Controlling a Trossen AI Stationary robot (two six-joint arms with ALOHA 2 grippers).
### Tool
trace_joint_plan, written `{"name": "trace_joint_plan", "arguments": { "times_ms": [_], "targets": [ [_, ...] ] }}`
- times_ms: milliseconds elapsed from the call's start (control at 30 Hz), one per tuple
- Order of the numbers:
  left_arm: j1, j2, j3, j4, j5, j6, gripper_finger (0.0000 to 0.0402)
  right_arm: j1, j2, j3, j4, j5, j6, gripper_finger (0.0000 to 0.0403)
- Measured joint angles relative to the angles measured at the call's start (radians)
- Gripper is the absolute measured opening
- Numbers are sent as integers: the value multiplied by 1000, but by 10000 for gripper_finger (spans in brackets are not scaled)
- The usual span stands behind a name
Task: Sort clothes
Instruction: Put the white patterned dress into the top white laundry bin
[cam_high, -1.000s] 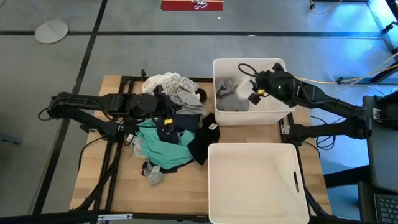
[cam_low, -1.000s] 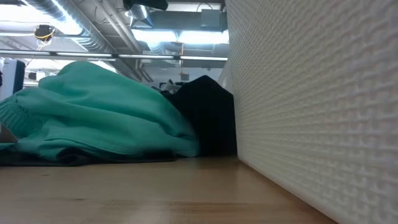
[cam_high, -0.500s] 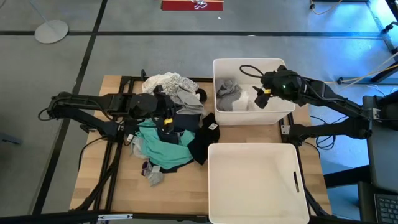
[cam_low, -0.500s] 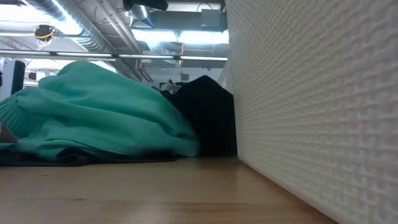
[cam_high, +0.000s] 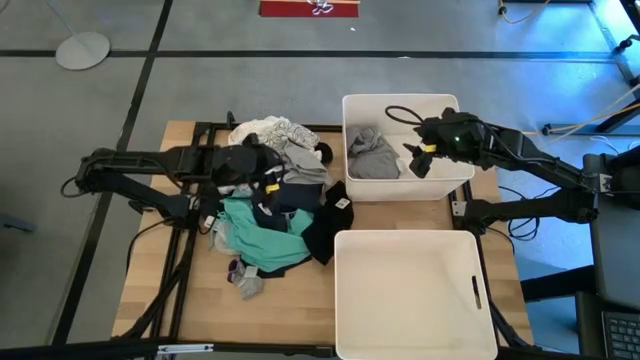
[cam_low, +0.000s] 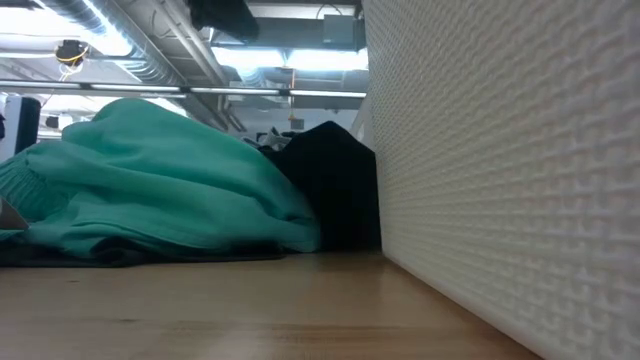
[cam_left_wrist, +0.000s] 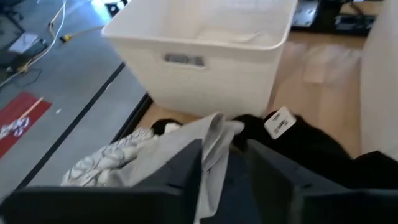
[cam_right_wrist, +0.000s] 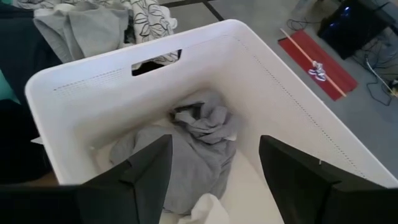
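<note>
Left gripper (cam_high: 268, 170) lifted off pile; jaws apart around grey garment (cam_left_wrist: 211, 140), wrist view only. Right gripper (cam_high: 418, 160) jaws open.

A loose pile of clothes (cam_high: 275, 200) lies heaped on the wooden table, just beside the far white bin. At its far end sits a crumpled white patterned garment (cam_high: 262, 131), with a light grey piece (cam_high: 300, 158) against it. A teal garment (cam_high: 258, 232) spreads at the near side, bunched and folded. A black garment (cam_high: 328, 228) bearing a white tag lies against the near bin. A grey garment (cam_high: 374, 158) sits crumpled inside the far bin.
</note>
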Motion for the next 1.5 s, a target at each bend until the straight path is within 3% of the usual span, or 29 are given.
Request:
{"name": "trace_joint_plan", "arguments": {
  "times_ms": [167, 300, 733, 1167, 1500],
  "targets": [
    [80, 0, 0, -121, 0, -97, 192, 0, 0, 0, 0, 0, 0, 241],
    [160, 3, 0, -215, -3, -180, 216, 0, 0, 0, 1, 0, 0, 241],
    [296, 99, -4, -379, -45, -270, 215, 0, 0, 0, 1, 0, 0, 241],
    [373, 145, -171, -338, -48, -274, 210, 0, 0, 0, 0, 0, -1, 241],
    [374, 136, -191, -284, 117, -188, 210, 0, 0, 0, 0, 0, -1, 241]
  ]
}}
